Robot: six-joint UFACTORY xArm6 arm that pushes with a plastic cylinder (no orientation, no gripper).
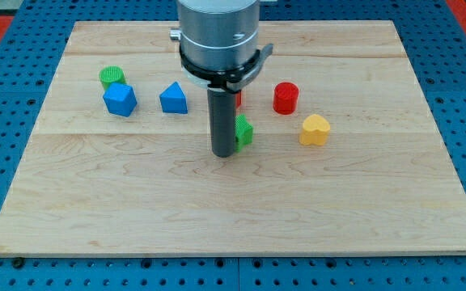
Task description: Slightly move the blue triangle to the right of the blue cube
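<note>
Resting near the table's (71,202) middle, my tip (223,153) is seen just beside a green block (243,130), well apart from the blue triangle (173,99). No jaws are fitted, so none can be described. The triangle is found toward the far left corner, already right of the blue cube (120,99), with a green cylinder (112,76) behind; a small rightward nudge is judged necessary.

between our tip (222,153) and the blue triangle (173,99) the counter (217,218) lies open; a green block (243,130) touches our tip's right, the blue cube (120,99) flanks the triangle's left.
</note>
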